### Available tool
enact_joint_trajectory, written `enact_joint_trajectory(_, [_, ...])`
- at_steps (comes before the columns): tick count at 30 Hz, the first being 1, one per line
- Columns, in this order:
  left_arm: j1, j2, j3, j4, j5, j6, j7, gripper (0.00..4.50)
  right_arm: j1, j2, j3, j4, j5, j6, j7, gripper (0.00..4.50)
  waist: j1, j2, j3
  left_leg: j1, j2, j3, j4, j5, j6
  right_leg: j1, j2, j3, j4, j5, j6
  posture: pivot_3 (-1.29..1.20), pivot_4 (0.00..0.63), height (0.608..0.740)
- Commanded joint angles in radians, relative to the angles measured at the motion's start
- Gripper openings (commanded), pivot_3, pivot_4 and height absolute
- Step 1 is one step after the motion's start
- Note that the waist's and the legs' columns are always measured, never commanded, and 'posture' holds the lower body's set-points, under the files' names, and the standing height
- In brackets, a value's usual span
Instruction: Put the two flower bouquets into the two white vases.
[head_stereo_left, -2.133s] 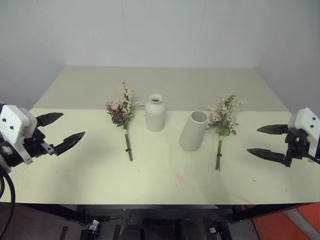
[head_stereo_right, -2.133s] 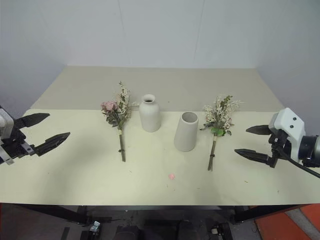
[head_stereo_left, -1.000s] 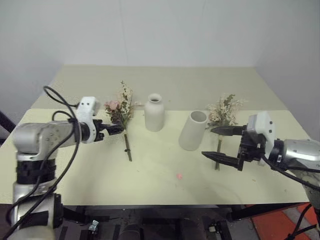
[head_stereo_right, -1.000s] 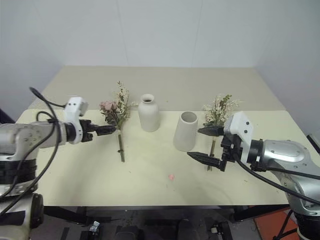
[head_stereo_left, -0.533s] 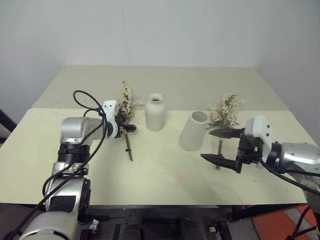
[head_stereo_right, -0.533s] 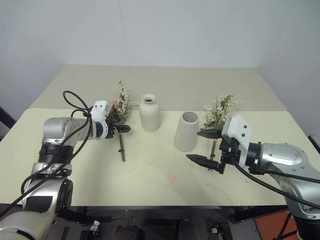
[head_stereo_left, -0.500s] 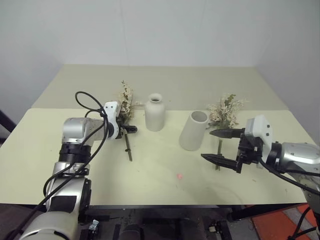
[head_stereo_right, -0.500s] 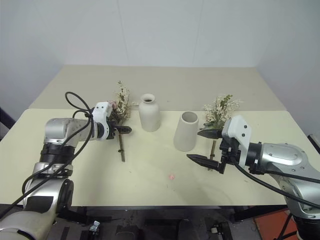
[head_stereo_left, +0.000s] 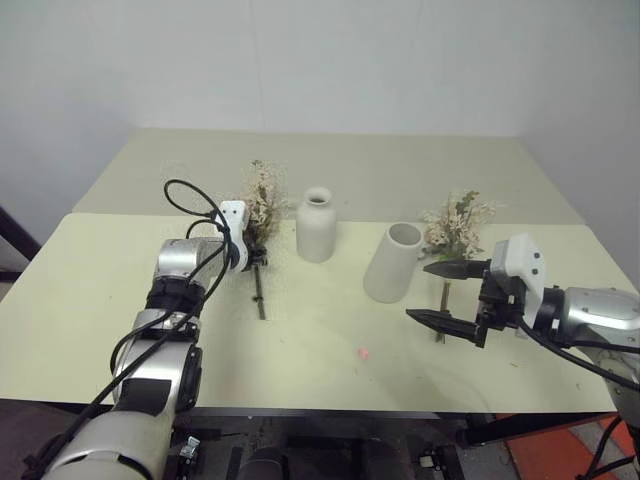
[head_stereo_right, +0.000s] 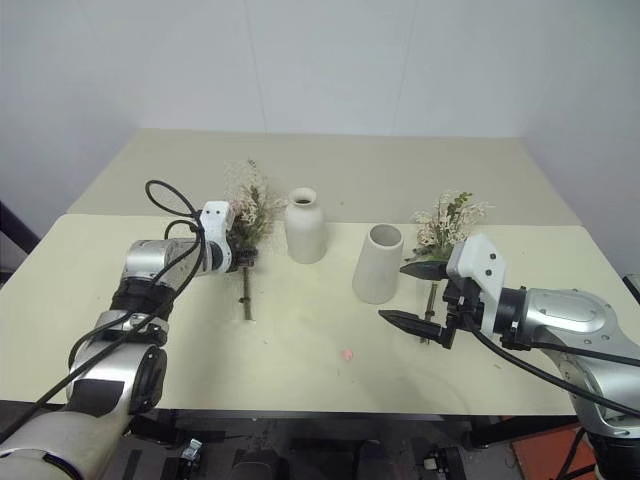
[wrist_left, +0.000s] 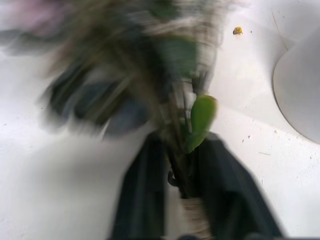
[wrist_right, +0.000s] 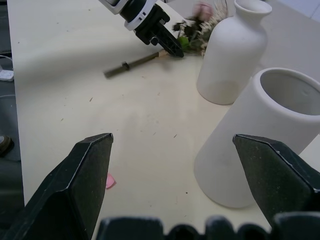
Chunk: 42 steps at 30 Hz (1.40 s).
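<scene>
Light is even and soft from above, fairly bright, with a white wall and pale table. Shadows are faint, no glare. The head views are sharp across the frame. In the left wrist view the bouquet is heavily blurred, upper left worst.

Left end effector clamping bouquet

Count on the pale yellow table:

Two small dried-flower bouquets: one on the left, one on the right.

Two matte white ceramic vases: one narrow-necked bottle shape, one wide-mouthed tapered cylinder.

One small pink scrap.
</scene>
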Motion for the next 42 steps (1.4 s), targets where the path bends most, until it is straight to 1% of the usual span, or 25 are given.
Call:
enact_joint_trajectory(1, [-0.012, -0.007, 0.037, -0.003, 0.012, -0.046, 0.023, 0.09, -0.006, -0.009, -0.025, -0.014, -0.004, -0.028, -0.004, 4.5, 0.0, 0.0, 0.0, 0.0, 0.0, 0.0, 0.0, 0.0, 0.0, 0.0, 0.0, 0.0, 0.0, 0.0, 0.0, 0.0, 0.15, 0.74])
enact_joint_trajectory(3, [0.006, -0.011, 0.047, -0.028, 0.024, -0.105, 0.046, 0.09, -0.004, -0.007, -0.024, -0.015, -0.01, -0.035, -0.004, 4.5, 0.0, 0.0, 0.0, 0.0, 0.0, 0.0, 0.0, 0.0, 0.0, 0.0, 0.0, 0.0, 0.0, 0.0, 0.0, 0.0, 0.15, 0.74])
enact_joint_trajectory(4, [0.022, -0.024, 0.078, -0.067, 0.018, -0.177, 0.078, 0.09, -0.002, -0.005, -0.024, -0.017, -0.01, -0.037, -0.004, 4.5, 0.0, 0.0, 0.0, 0.0, 0.0, 0.0, 0.0, 0.0, 0.0, 0.0, 0.0, 0.0, 0.0, 0.0, 0.0, 0.0, 0.15, 0.74])
enact_joint_trajectory(5, [0.043, -0.041, 0.112, -0.114, 0.016, -0.293, 0.114, 0.09, 0.001, -0.003, -0.025, -0.019, -0.01, -0.04, -0.005, 4.5, -0.001, 0.0, 0.0, 0.0, 0.0, 0.0, 0.0, 0.0, 0.0, 0.0, 0.0, 0.0, 0.0, 0.0, 0.0, 0.0, 0.15, 0.74])
enact_joint_trajectory(7, [0.085, -0.065, 0.146, -0.2, 0.047, -0.592, 0.159, 0.09, 0.007, 0.001, -0.028, -0.024, -0.008, -0.044, -0.008, 4.5, -0.001, 0.0, 0.0, -0.001, 0.0, 0.0, 0.0, 0.0, 0.0, -0.002, -0.001, 0.001, 0.0, 0.0, 0.0, 0.0, 0.15, 0.74])
enact_joint_trajectory(8, [0.086, -0.083, 0.196, -0.23, 0.001, -0.669, 0.142, 0.09, 0.011, 0.002, -0.031, -0.027, -0.007, -0.046, -0.009, 4.5, 0.001, -0.001, 0.0, -0.002, 0.001, 0.0, 0.0, 0.0, 0.0, -0.003, -0.001, 0.001, 0.0, 0.001, 0.0, 0.0, 0.15, 0.74])
enact_joint_trajectory(9, [0.074, -0.096, 0.248, -0.246, -0.063, -0.71, 0.107, 0.09, 0.015, 0.002, -0.034, -0.029, -0.005, -0.048, -0.008, 4.5, 0.004, -0.001, 0.0, -0.002, 0.0, 0.0, 0.0, 0.0, -0.001, -0.004, -0.001, 0.001, 0.0, 0.001, 0.0, 0.0, 0.15, 0.74])
enact_joint_trajectory(11, [0.032, -0.121, 0.335, -0.241, -0.159, -0.779, 0.087, 0.09, 0.022, 0.005, -0.04, -0.034, -0.004, -0.064, -0.004, 4.5, 0.007, -0.001, 0.0, -0.005, 0.0, 0.0, 0.0, 0.001, -0.001, -0.007, -0.002, 0.001, 0.0, 0.003, 0.0, 0.0, 0.15, 0.74])
enact_joint_trajectory(13, [-0.04, -0.141, 0.416, -0.195, -0.249, -0.841, 0.082, 0.09, 0.03, 0.009, -0.048, -0.04, 0.003, -0.074, -0.003, 4.5, 0.011, -0.001, 0.0, -0.005, 0.0, 0.001, 0.0, 0.0, -0.001, -0.007, -0.002, 0.001, 0.0, 0.003, 0.0, 0.0, 0.15, 0.74])
enact_joint_trajectory(14, [-0.08, -0.153, 0.459, -0.167, -0.314, -0.85, 0.054, 0.09, 0.034, 0.015, -0.053, -0.043, 0.007, -0.082, -0.004, 4.5, 0.013, -0.001, 0.0, -0.006, 0.0, 0.001, 0.0, 0.0, -0.001, -0.007, -0.002, 0.001, 0.0, 0.003, 0.0, 0.0, 0.15, 0.74])
enact_joint_trajectory(16, [-0.136, -0.17, 0.506, -0.114, -0.393, -0.861, -0.006, 0.09, 0.04, 0.022, -0.057, -0.049, 0.013, -0.09, -0.008, 4.5, 0.014, -0.001, 0.0, -0.006, -0.001, 0.001, 0.001, 0.0, -0.001, -0.006, -0.002, 0.0, -0.001, 0.003, 0.0, 0.0, 0.15, 0.74])
enact_joint_trajectory(18, [-0.179, -0.191, 0.528, -0.066, -0.447, -0.861, -0.073, 0.09, 0.046, 0.028, -0.062, -0.057, 0.019, -0.09, -0.016, 4.5, 0.015, -0.001, 0.0, -0.004, -0.001, 0.001, 0.001, 0.0, 0.0, -0.003, -0.002, 0.0, -0.001, 0.003, 0.001, 0.0, 0.15, 0.74])
enact_joint_trajectory(20, [-0.206, -0.215, 0.524, -0.033, -0.473, -0.861, -0.135, 0.09, 0.057, 0.035, -0.069, -0.068, 0.017, -0.099, -0.022, 4.5, 0.017, -0.001, 0.0, -0.002, -0.001, 0.0, 0.001, 0.0, 0.0, 0.001, -0.002, -0.002, -0.003, 0.003, 0.001, 0.0, 0.15, 0.74])
enact_joint_trajectory(23, [-0.241, -0.247, 0.504, 0.024, -0.467, -0.88, -0.174, 0.09, 0.074, 0.039, -0.082, -0.085, 0.015, -0.098, -0.039, 4.5, 0.015, -0.002, 0.0, -0.002, -0.001, 0.0, 0.003, 0.0, 0.0, 0.002, -0.002, -0.002, -0.003, 0.003, 0.002, 0.0, 0.15, 0.74])
enact_joint_trajectory(27, [-0.268, -0.274, 0.453, 0.116, -0.379, -1.009, -0.221, 0.09, 0.088, 0.027, -0.113, -0.108, 0.043, -0.081, -0.048, 4.5, 0.011, -0.002, 0.0, -0.002, -0.001, 0.0, 0.003, 0.0, 0.0, 0.001, -0.001, -0.002, -0.003, 0.003, 0.002, 0.0, 0.15, 0.74])
enact_joint_trajectory(30, [-0.292, -0.278, 0.447, 0.196, -0.363, -1.068, -0.263, 0.09, 0.098, 0.015, -0.147, -0.138, 0.087, -0.06, -0.047, 4.5, 0.004, -0.002, 0.0, -0.002, -0.001, 0.0, 0.003, 0.0, 0.0, 0.001, 0.0, 0.0, -0.004, 0.003, 0.002, 0.0, 0.15, 0.74])
enact_joint_trajectory(35, [-0.345, -0.275, 0.447, 0.33, -0.331, -1.175, -0.282, 0.09, 0.116, -0.001, -0.178, -0.161, 0.102, -0.049, -0.056, 4.5, 0.004, -0.002, 0.001, -0.002, -0.001, 0.0, 0.003, 0.0, 0.0, 0.002, 0.0, 0.0, -0.004, 0.003, 0.002, 0.0, 0.15, 0.74])
enact_joint_trajectory(42, [-0.363, -0.271, 0.442, 0.458, -0.264, -1.287, -0.255, 0.09, 0.134, -0.017, -0.22, -0.179, 0.132, -0.035, -0.057, 4.5, 0.006, -0.002, 0.001, -0.002, -0.001, 0.0, 0.003, 0.0, 0.0, 0.001, 0.0, 0.0, -0.004, 0.003, 0.002, 0.0, 0.15, 0.74])
